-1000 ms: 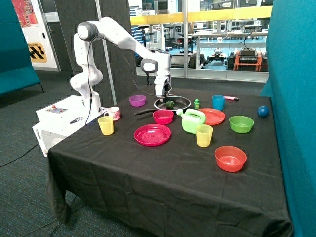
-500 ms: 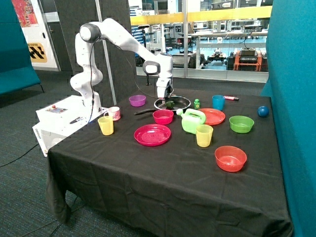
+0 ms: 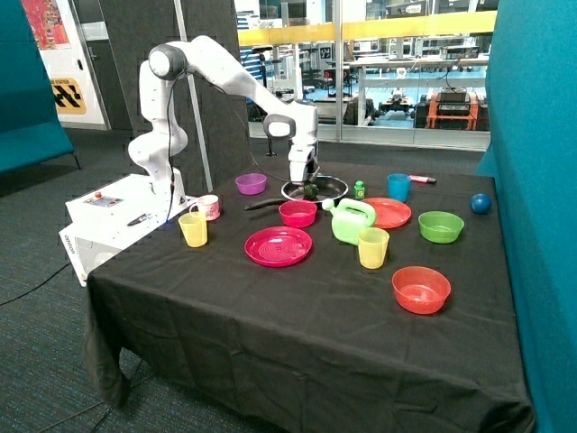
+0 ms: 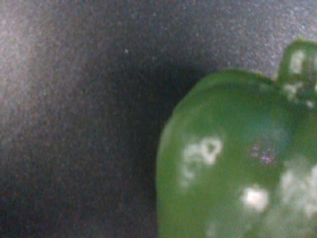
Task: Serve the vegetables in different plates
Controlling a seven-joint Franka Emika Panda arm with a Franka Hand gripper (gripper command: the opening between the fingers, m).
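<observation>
A dark green vegetable [image 3: 311, 190] lies in the black frying pan [image 3: 330, 188] at the back of the table. My gripper [image 3: 301, 182] is down at the pan's near-left rim, right beside the vegetable. The wrist view shows the vegetable [image 4: 233, 163] very close: a glossy green pepper with a stem, resting on the pan's dark floor. The magenta ridged plate [image 3: 279, 245] sits empty near the table's middle. The orange-red plate [image 3: 391, 214] sits behind the green watering can, and nothing shows on it.
A pink bowl [image 3: 297, 213] stands just in front of the pan and a purple bowl [image 3: 251, 183] beside it. A green watering can [image 3: 352, 221], yellow cups [image 3: 373, 247], a blue cup [image 3: 398, 187], a small green bottle [image 3: 359, 189], green [image 3: 441, 225] and red [image 3: 421, 289] bowls crowd the right side.
The arm's wrist has shifted a little along the table toward the pan's middle, bringing the gripper closer to the vegetable. Nothing on the table has moved.
</observation>
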